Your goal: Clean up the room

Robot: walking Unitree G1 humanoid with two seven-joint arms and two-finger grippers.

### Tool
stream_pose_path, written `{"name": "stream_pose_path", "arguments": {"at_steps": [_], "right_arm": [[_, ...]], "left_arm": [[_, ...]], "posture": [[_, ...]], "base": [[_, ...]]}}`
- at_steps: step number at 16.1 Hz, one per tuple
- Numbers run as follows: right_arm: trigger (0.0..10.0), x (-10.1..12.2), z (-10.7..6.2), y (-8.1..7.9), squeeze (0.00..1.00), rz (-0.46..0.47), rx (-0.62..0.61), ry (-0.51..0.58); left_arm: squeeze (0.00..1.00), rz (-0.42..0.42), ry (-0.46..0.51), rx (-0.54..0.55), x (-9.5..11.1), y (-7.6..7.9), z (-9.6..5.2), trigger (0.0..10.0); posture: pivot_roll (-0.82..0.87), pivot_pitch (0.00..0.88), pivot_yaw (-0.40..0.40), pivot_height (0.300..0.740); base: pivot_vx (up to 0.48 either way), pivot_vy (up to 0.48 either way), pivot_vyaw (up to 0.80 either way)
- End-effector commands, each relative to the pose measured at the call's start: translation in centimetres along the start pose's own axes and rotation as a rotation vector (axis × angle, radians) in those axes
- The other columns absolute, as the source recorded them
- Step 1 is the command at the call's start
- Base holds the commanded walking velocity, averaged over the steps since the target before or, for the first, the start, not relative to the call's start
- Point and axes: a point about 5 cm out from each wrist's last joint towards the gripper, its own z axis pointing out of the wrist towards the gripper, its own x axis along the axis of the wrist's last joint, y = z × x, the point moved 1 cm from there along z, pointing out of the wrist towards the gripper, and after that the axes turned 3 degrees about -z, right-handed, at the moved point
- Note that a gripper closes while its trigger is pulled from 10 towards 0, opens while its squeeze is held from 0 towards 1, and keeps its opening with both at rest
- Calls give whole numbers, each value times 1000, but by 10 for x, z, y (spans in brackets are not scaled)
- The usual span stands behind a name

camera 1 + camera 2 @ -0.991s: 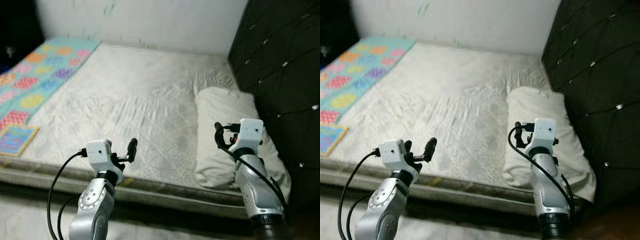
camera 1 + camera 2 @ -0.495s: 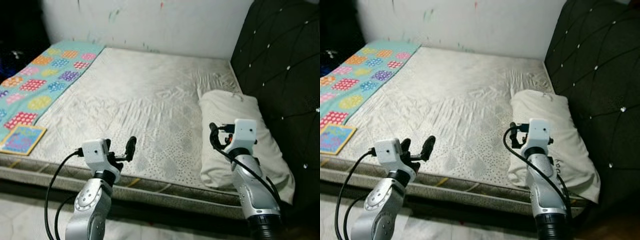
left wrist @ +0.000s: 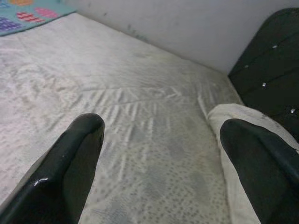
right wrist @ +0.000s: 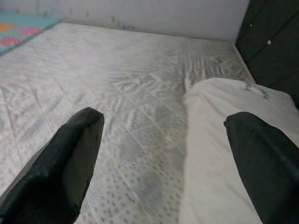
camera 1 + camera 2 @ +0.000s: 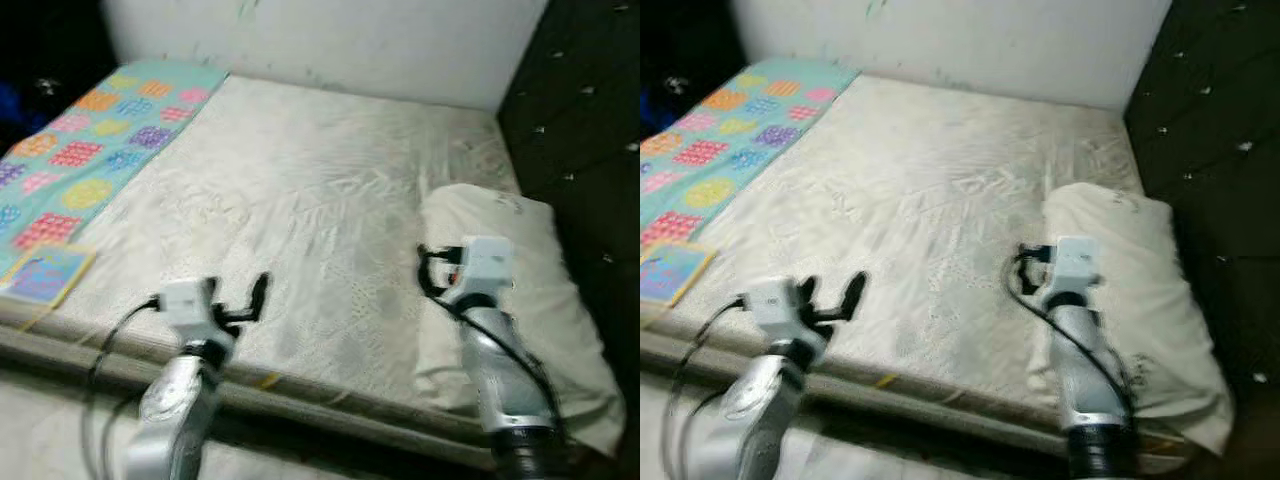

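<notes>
Lying rumpled by the headboard (image 5: 590,130) — white pillow (image 5: 530,290).

Bed (image 5: 300,200) with pale quilted mattress across frame centre. White pillow (image 5: 530,290) lying at right, against dark tufted headboard (image 5: 590,120). Patterned turquoise blanket (image 5: 90,140) along upper left; small colourful book (image 5: 42,275) at left edge.
</notes>
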Motion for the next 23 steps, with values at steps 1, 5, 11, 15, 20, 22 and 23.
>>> {"name": "stream_pose_path", "arguments": {"at_steps": [1,5,11,15,20,22,23], "right_arm": [[10000,-1,0,14,0,-13,-38,-8],[10000,-2,0,15,0,-16,-40,-11],[10000,-4,1,15,0,-16,-38,-20],[10000,-3,2,11,0,-12,-19,-12],[10000,-5,0,10,0,5,35,-12],[10000,-7,-8,14,0,-7,80,-13],[10000,-9,-11,18,0,-16,79,-14]], "left_arm": [[0,-14,4,-34,1,12,3,10000],[0,-22,-8,-30,-2,12,3,10000],[0,-52,-12,27,-2,7,3,10000],[0,-45,-10,18,-1,8,4,10000],[0,-32,-9,31,-1,5,2,10000],[0,-3,6,87,4,-7,-8,10000],[0,6,9,105,5,-12,-12,10000]], "posture": [[-75,0,-39,740],[-76,0,-40,740],[-69,0,-41,740],[-68,0,-42,740],[-70,0,-43,740],[-72,0,-41,740],[-72,0,-41,740]], "base": [[401,0,0],[63,0,0],[0,0,-108],[0,318,-400],[0,480,0],[0,480,0],[0,480,0]]}}
